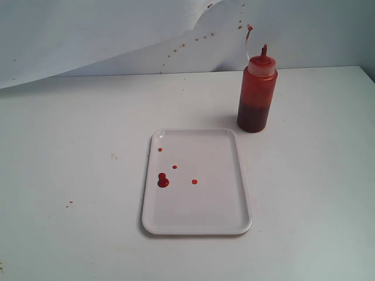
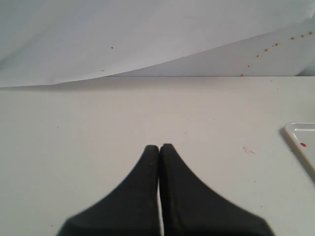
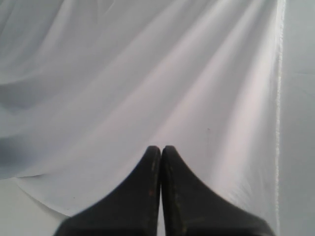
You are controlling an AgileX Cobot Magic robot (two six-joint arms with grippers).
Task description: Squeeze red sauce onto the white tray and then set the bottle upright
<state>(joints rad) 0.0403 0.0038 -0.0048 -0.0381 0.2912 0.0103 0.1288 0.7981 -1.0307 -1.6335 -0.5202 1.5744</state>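
White table (image 1: 70,117) with a white cloth (image 1: 88,35) hung behind it, the cloth dotted with small reddish specks (image 1: 196,40). Near the middle of the table, a white tray (image 1: 205,208), lying flat, its long side running away from the camera. On the tray's left half, red sauce (image 1: 163,181): one larger blob plus three small round drops scattered close by, one toward the far left corner, two nearer the middle. Just past the tray's far right corner, a bottle (image 1: 256,93), upright on the table, nozzle up, darker red in its lower part, near the tray but not touching it.

From the left wrist: table and cloth, with specks on the cloth. One corner of the tray at the picture's edge, a single red drop on it. In front, left fingers (image 2: 150,160) pressed together tip to tip, gripping nothing, bare table ahead of them, apart from the tray.

From the right wrist: mostly folded white cloth, a small patch of table in one corner. In front, right fingers (image 3: 151,162) likewise closed against each other, nothing between them.
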